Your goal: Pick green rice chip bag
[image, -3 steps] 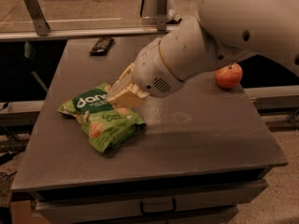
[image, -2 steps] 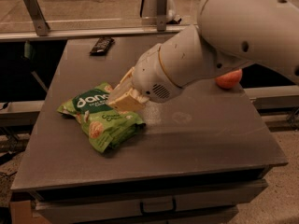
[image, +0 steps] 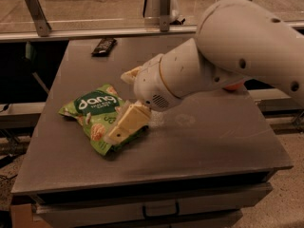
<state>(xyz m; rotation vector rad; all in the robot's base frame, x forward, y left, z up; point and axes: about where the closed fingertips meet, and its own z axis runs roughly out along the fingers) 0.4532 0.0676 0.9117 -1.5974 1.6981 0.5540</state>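
Note:
The green rice chip bag (image: 92, 109) lies flat on the left half of the grey table (image: 204, 141), its dark-green "dang" logo facing up. My gripper (image: 118, 107) is over the bag's right end, at the end of the big white arm (image: 223, 56) that comes in from the right. It is open. One tan finger (image: 126, 125) is above the bag's right edge, and the other finger (image: 130, 74) is behind the bag. The part of the bag under the lower finger is hidden.
A small dark wrapped bar (image: 103, 46) lies at the table's far left. A sliver of the orange-red apple (image: 235, 86) shows behind the arm at the right. A metal rail (image: 95, 32) runs behind the table. A drawer handle (image: 160, 209) is below the front edge.
The arm has swung down and toward the front. The gripper has turned and spread over the bag's right end, one finger now above it. The arm now covers most of the apple.

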